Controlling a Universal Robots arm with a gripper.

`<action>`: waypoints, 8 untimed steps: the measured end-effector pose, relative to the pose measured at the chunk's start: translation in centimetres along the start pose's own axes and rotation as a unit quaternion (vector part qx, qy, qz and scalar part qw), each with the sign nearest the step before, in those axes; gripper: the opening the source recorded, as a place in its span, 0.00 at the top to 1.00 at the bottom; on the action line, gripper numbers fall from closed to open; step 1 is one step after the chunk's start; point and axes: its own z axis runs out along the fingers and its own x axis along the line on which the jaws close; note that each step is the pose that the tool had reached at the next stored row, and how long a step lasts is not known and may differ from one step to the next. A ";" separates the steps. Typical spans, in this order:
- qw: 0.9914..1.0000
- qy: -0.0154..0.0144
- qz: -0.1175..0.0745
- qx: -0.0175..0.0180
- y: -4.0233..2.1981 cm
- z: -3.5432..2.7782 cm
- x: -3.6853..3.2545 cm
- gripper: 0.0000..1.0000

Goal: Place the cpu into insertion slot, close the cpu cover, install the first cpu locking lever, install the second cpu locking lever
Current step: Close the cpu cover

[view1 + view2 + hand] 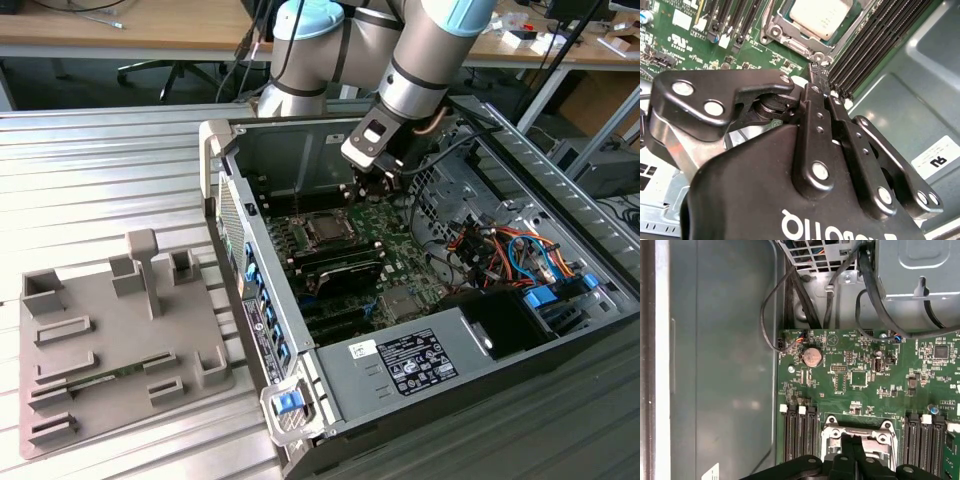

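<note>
exterior view: an open computer case [215, 160] lies on a ribbed metal surface [100, 180]. a grey holder plate [100, 385] with upright blocks sits beside it, toward the exterior view's left. the arm reaches down into the case, and its pincer [378, 182] hangs low over the green motherboard [400, 250]. the pincer is just beside the socket area, toward the exterior view's right. the cpu [326, 229] lies flat in that socket, its pale top facing up. coloured cables [490, 250] bunch further to the exterior view's right.

second wrist view: the pincer [818, 75] is clenched, its two black fingers [812, 115] meeting at a narrow tip. i cannot tell whether anything thin is pinched there. the tip sits close to one corner of the socket's silvery metal frame. the cpu [820, 17] rests inside that frame, apart from the fingers. long black memory slots [875, 45] run alongside.

first wrist view: the pincer [854, 441] points at the near edge of the insertion slot [835, 432], fingertips together over its metal rim. memory slots [800, 435] flank the socket on both sides. a round coin battery [812, 357] sits further up the board, well apart.
</note>
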 end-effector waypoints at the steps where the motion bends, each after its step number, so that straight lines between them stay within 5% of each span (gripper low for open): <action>1: 1.000 0.000 0.000 0.000 -0.10 0.02 0.00 0.89; 8: 1.000 -0.001 -0.012 0.001 -1.38 0.63 -0.01 0.89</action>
